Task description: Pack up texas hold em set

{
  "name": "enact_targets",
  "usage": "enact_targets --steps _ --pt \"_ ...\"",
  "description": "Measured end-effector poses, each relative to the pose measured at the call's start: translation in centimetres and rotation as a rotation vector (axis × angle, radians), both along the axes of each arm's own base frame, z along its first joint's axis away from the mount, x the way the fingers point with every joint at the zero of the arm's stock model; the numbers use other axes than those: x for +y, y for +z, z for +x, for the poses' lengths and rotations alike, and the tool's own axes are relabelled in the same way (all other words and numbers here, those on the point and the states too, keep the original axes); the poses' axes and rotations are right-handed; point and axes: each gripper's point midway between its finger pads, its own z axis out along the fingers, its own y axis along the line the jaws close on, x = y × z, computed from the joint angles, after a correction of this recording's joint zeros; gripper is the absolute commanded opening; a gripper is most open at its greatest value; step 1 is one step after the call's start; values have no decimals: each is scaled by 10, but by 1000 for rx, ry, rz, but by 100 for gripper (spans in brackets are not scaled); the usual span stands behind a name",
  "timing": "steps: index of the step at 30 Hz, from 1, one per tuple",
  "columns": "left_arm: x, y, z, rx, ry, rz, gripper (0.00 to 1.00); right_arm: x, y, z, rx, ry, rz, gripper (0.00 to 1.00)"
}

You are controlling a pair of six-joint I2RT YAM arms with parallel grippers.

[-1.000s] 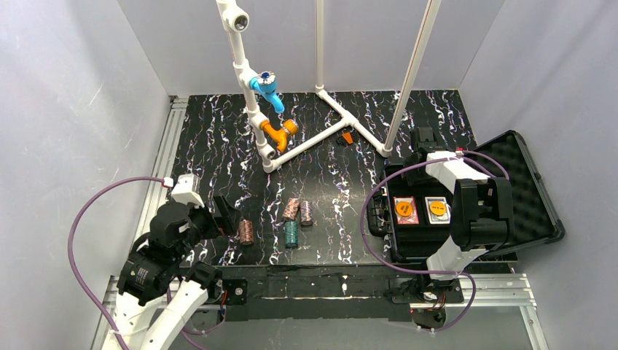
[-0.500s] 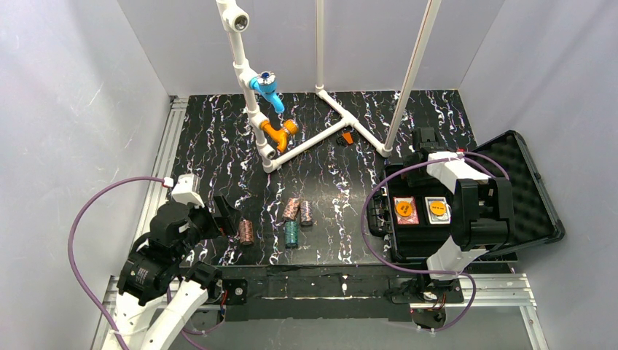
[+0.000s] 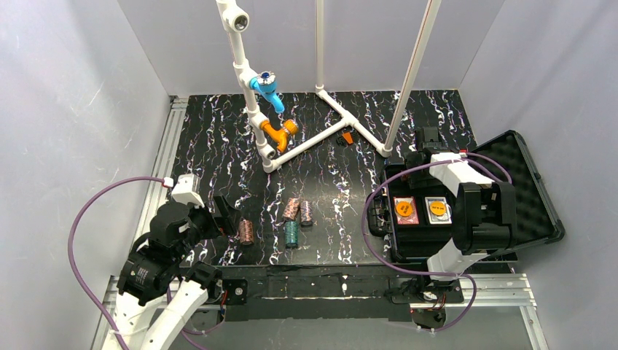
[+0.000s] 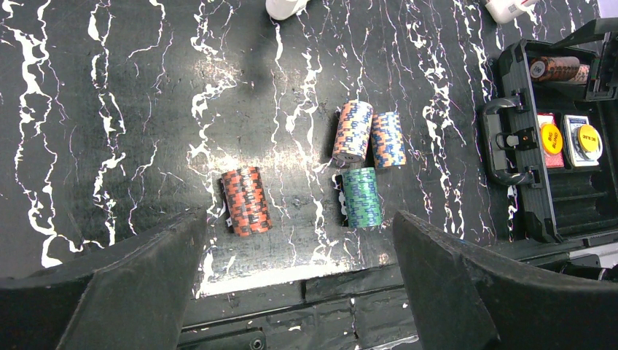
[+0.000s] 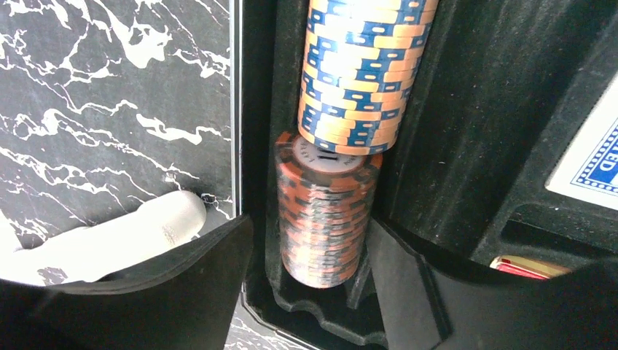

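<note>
black case (image 3: 528,193) open at right, lid laid rightward; orange-labelled deck (image 3: 406,211) beside yellow-labelled deck (image 3: 438,209) in its foam, right arm (image 3: 481,219) above case. on marbled table (image 3: 218,131), lying on sides: reddish-brown stack (image 3: 245,232) just beside left gripper (image 3: 227,216), teal stack (image 3: 291,233), two mixed-colour stacks (image 3: 292,209) touching behind it. white pipe frame (image 3: 313,141) at back

The table (image 3: 218,138) is black with white marbled veining and a slight sheen, edged by bare metal rails (image 3: 171,138). The case (image 3: 526,186) is matt black plastic, its lid lined with dimpled foam. The chips (image 4: 246,200) look smooth, with striped edges. The pipes (image 3: 319,44) are glossy white plastic.
</note>
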Motion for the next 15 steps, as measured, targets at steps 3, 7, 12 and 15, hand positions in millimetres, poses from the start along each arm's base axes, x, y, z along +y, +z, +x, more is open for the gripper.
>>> enact_targets --steps 3,7,12,15 --pt "0 0 0 0 2 0 98 0 3 -1 -4 0 4 84" --pt "1 0 0 -2 3 -1 98 -5 10 -3 -11 7 -12 85" --pt "1 1 0 -7 4 -3 98 -8 10 -4 -9 1 -13 85" --pt "1 1 0 -7 4 -3 98 -9 10 -4 -9 1 -15 85"
